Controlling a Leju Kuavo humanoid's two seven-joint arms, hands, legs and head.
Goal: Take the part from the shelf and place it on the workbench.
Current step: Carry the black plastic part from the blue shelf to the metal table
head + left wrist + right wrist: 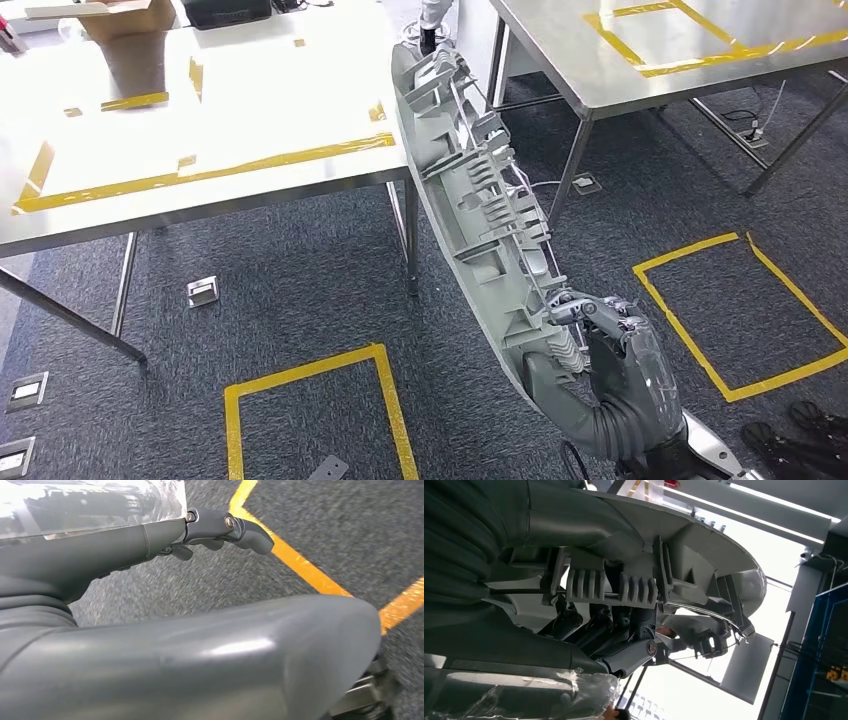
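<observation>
Grey moulded plastic, ribbed and clipped along its inner face: that is the part (pixel 480 200), a long curved trim panel, and my right hand (pixel 615 345) is clamped on its lower end, fingers (pixel 624 655) hooked in among the ribs. From that grip the panel slants up and away from me, its far tip reaching toward the gap between the two steel tables.

My left hand (pixel 220 530) hangs low over dark carpet (pixel 350 520) and a yellow tape line (pixel 295 560); its fingers curl inward around nothing.

I judge this to be the carrying step: the part is off the shelf and in my grasp, not yet set down. The workbench (pixel 250 190) with its yellow tape outline (pixel 290 155) lies ahead and to the left of my holding hand, and the panel hangs beside its edge, not over it.

Next I would need to swing the long panel across and lower it flat inside that outline. With one end held, the free length could tip or knock the table edge, so the wrist must level it first.
</observation>
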